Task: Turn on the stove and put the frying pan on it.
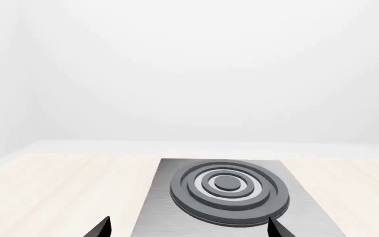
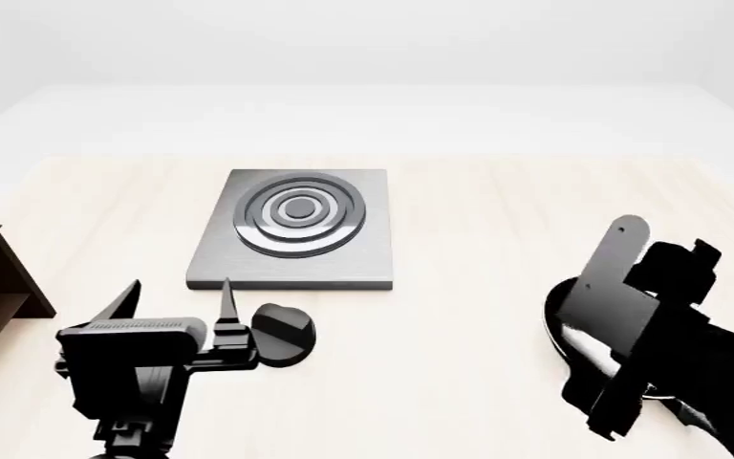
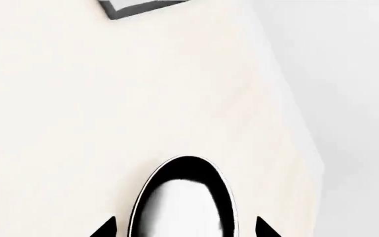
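Both arms are all matte black, blocky and angular. The left claw (image 2: 179,304) has two thin pointy fingers and a ribbed block on top of the wrist. The right claw (image 2: 622,330) carries a flat plate with one small round hole.

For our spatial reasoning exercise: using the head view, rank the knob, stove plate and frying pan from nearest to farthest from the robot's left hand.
1. Knob, right beside the left hand.
2. Stove plate, beyond it.
3. Frying pan, across the table under the right arm.
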